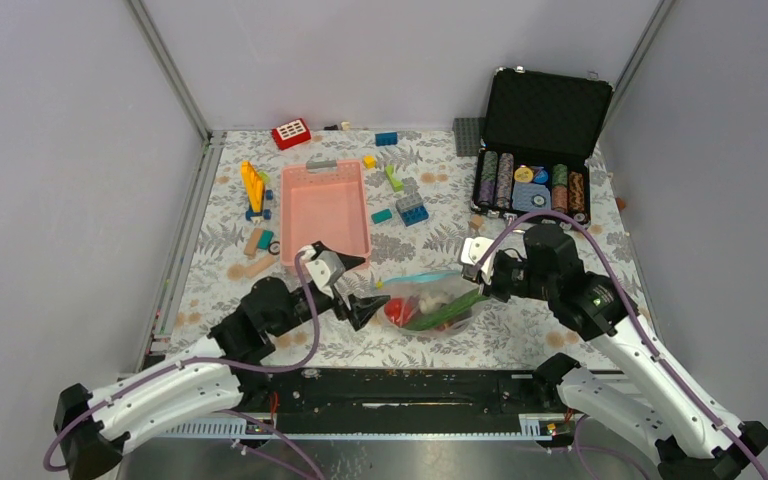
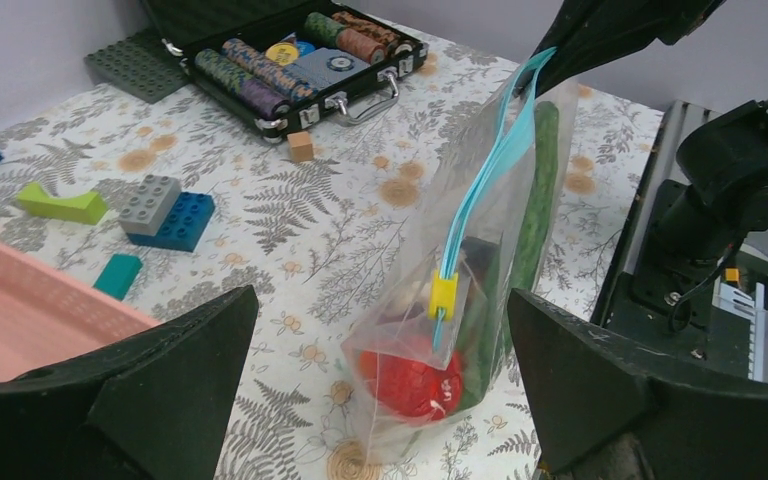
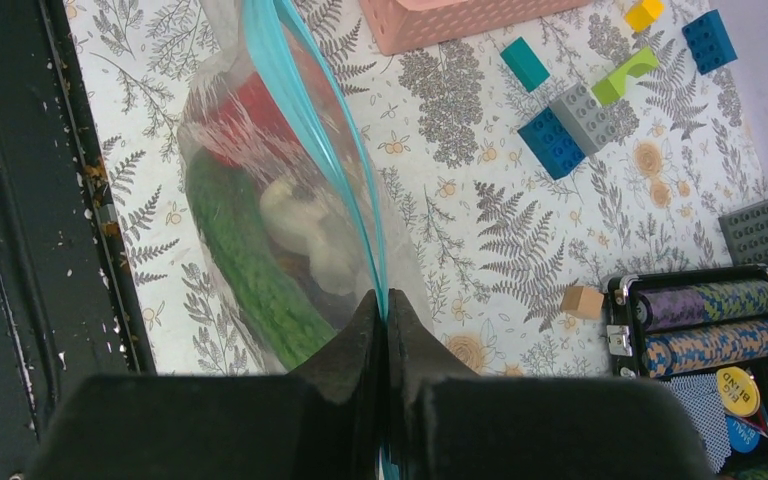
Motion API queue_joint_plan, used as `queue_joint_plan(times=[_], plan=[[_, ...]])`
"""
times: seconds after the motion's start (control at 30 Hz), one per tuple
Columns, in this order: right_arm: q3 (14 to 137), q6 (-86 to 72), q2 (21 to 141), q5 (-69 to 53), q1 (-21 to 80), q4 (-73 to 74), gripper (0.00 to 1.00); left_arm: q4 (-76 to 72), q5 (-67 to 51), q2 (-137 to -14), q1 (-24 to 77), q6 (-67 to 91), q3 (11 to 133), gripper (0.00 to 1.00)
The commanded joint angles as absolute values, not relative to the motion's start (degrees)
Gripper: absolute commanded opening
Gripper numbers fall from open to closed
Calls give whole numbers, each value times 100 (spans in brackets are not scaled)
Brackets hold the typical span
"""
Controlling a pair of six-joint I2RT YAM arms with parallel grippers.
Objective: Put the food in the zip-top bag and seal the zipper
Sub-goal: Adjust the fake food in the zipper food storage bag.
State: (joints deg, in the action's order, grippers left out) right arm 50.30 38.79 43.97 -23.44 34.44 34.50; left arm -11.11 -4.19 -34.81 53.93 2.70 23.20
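Zip-top bag (image 1: 430, 305) holds red piece (image 2: 410, 385), green cucumber (image 3: 250, 265), white piece (image 3: 305, 225); right pincer (image 3: 385, 300) clamped on zipper (image 2: 480, 200); left pincer (image 2: 375, 335) apart.

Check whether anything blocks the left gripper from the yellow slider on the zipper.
Nothing visible does. The left gripper is open with the yellow slider on the zipper straight ahead, only open air between. The right gripper pinches the zipper's far end.

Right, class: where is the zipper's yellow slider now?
Left wrist view: the yellow slider sits low on the zipper, just above the red food, centre frame.
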Motion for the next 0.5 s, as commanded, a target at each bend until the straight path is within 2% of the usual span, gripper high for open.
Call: queue_joint_plan(times=[0.0, 0.23, 0.37, 0.47], plan=[[5009, 3596, 4307, -2307, 3418, 3128, 2, -2284, -1368, -3929, 5149, 608, 2244, 98], [4982, 3232, 4286, -1905, 3418, 3047, 2, -3199, -2142, -4749, 4760, 1144, 2124, 92], [4811, 3099, 4180, -1762, 3412, 2884, 2, -3471, -2384, -5016, 4722, 1116, 2034, 83], [4720, 3040, 4125, -1789, 3405, 2817, 1, -3898, -2492, -5233, 4692, 1174, 1943, 73]])
